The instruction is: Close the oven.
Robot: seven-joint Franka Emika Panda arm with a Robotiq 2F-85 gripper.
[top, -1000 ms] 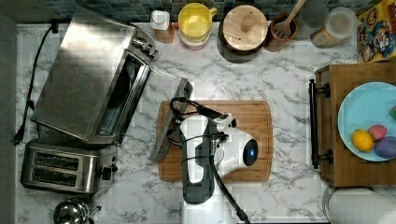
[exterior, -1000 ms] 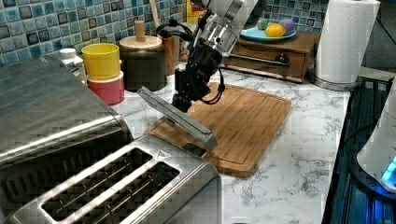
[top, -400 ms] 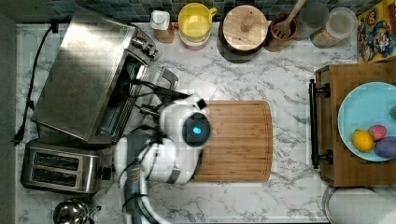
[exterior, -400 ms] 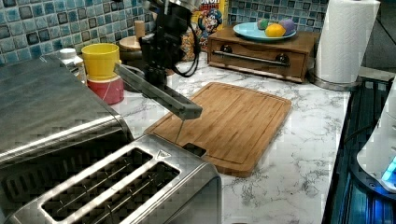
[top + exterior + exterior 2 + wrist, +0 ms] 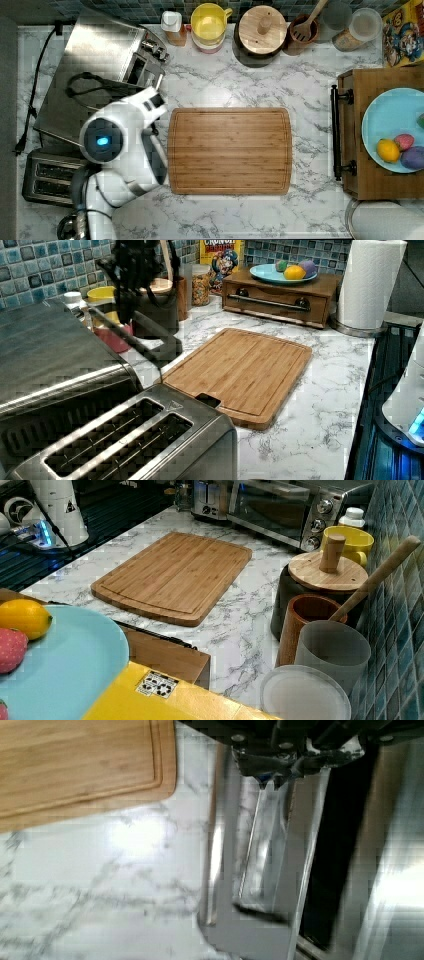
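In the top view, the oven (image 5: 95, 65) sits at the counter's upper left, with the toaster (image 5: 47, 177) just below it and the arm (image 5: 120, 145) above both, beside the cutting board (image 5: 230, 150), which lies in the middle of the counter (image 5: 310, 65). Along the top view's upper edge stand a bottle (image 5: 172, 21), stacked bowls (image 5: 209, 25), a lidded jar (image 5: 262, 30) and a utensil cup (image 5: 302, 27). At the top view's right, a wooden stand (image 5: 360, 85) carries a plate (image 5: 387, 120) with fruit (image 5: 389, 150) on it. In the left view, a paper towel roll (image 5: 370, 282) stands to the right of the stand, and a cereal box (image 5: 220, 262) is behind it.
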